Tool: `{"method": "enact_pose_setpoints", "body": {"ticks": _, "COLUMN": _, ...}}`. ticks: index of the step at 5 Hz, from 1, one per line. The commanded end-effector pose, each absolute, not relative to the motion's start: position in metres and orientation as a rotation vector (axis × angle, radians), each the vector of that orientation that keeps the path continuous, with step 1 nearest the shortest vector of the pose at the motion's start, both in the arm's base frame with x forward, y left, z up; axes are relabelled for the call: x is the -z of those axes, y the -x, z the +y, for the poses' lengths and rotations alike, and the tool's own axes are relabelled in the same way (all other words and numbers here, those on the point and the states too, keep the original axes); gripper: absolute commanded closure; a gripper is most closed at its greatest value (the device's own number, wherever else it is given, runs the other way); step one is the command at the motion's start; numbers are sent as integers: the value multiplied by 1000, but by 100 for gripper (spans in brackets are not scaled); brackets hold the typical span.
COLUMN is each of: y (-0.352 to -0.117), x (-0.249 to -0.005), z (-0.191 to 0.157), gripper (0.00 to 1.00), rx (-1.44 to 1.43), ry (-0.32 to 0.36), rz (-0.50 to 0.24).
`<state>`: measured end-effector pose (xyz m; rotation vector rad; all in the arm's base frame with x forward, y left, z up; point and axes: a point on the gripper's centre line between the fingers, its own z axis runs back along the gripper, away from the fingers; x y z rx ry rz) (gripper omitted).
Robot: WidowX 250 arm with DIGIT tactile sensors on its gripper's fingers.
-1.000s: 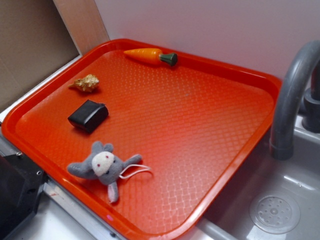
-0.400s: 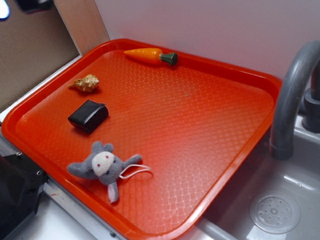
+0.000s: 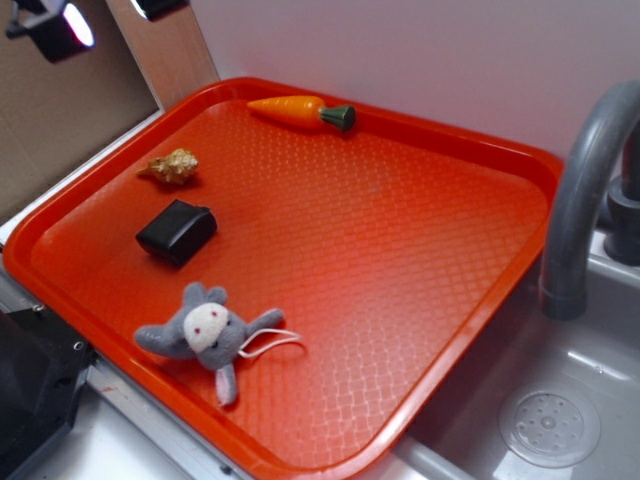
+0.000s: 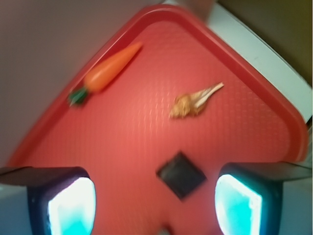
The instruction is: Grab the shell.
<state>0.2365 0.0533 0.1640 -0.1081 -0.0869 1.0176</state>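
The shell point(image 3: 172, 167) is a small golden-tan knobbly spiral lying near the left rim of the red tray point(image 3: 400, 260). In the wrist view the shell point(image 4: 193, 104) lies ahead of the fingers, its pointed tip toward the tray's rim. My gripper point(image 3: 105, 15) hangs high above the tray's far left corner, only its lit fingertips showing at the top edge. It is open, with nothing between the fingers point(image 4: 68, 203). The wrist view puts the gripper point(image 4: 155, 205) well above the tray point(image 4: 122, 142).
A black block point(image 3: 177, 231) sits just in front of the shell. An orange toy carrot point(image 3: 300, 111) lies at the tray's back rim. A grey plush animal point(image 3: 208, 333) lies near the front edge. A grey faucet point(image 3: 575, 200) and sink point(image 3: 548, 425) stand to the right.
My gripper came into the exterior view at the top left and has moved right and lower. Everything on the tray stays where it was.
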Motion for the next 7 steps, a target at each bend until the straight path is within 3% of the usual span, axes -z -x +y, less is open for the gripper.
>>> {"method": "enact_pose_setpoints", "body": {"ticks": 1, "y": -239, "x": -124, "z": 106, "gripper": 0, "rx": -1515, "ry": 27, "rz": -174}}
{"method": "enact_pose_setpoints", "body": {"ticks": 3, "y": -226, "x": -95, "z": 95, "gripper": 0, "rx": -1975, "ry": -136, "rz": -194}}
{"method": "enact_pose_setpoints", "body": {"ticks": 5, "y": -223, "x": -65, "z": 97, "gripper": 0, "rx": -1907, "ry": -237, "rz": -214}}
{"method": "enact_pose_setpoints", "body": {"ticks": 7, "y": -222, "x": -37, "z": 94, "gripper": 0, "rx": -1835, "ry": -268, "rz": -214}}
